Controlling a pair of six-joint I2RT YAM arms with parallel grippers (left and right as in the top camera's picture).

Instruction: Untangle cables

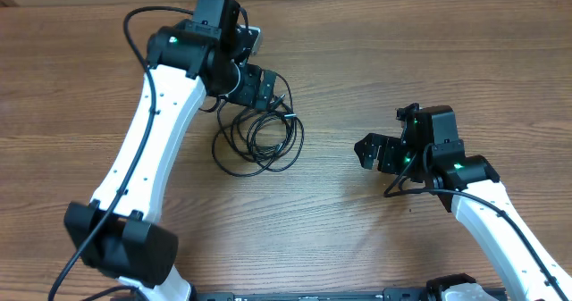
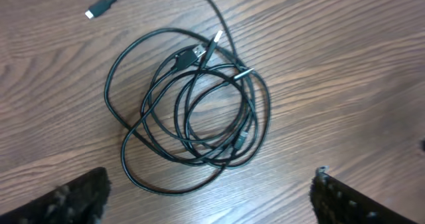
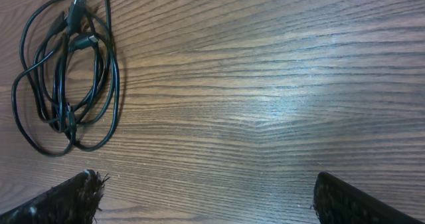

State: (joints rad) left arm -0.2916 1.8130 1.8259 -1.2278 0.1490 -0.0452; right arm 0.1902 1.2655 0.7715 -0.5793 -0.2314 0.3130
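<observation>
While cables (image 1: 259, 138) are lying coiled on the bench (image 1: 429, 51), the left end effector (image 2: 211, 194) is hovering over them, jaws apart; the right end effector (image 3: 206, 197), likewise spread, is hanging aside.

Even bright light, soft glare on the table (image 3: 292, 111), jaws blurred in wrist views.

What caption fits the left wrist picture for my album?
Open left claw hovering over tangled black cables on the wooden table.

Overhead looks straight down; both wrist views look down, sharing the cables (image 2: 249, 117).
</observation>
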